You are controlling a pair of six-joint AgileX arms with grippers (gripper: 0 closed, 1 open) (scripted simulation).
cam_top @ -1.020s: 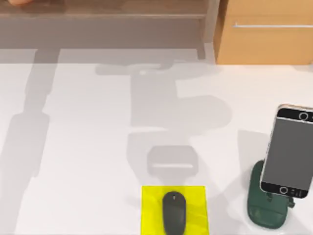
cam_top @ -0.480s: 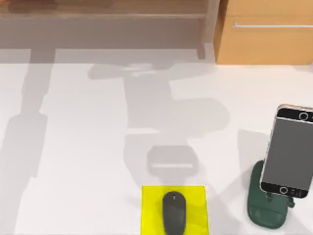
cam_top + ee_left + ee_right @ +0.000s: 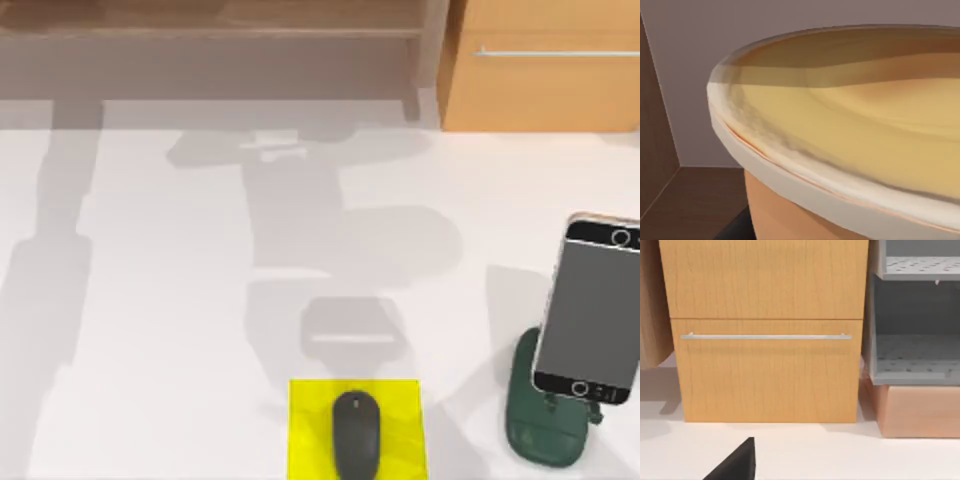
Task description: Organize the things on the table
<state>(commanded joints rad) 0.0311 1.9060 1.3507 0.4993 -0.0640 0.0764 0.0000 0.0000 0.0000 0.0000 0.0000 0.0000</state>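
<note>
While the left wrist view sat close against the orange paper cup and its tan lid, I could not tell whether the left arm's fingers held it, wide or narrow. The cup stood before a grey back wall, with dark wood beneath it. A dark finger tip poked into the right wrist view, facing the tan wooden cabinet with its metal handle; its spread could not be told either. On the white bench, the dark grey mouse lay on the yellow pad at the near edge. The smartphone leaned on the dark green stand at the right.
</note>
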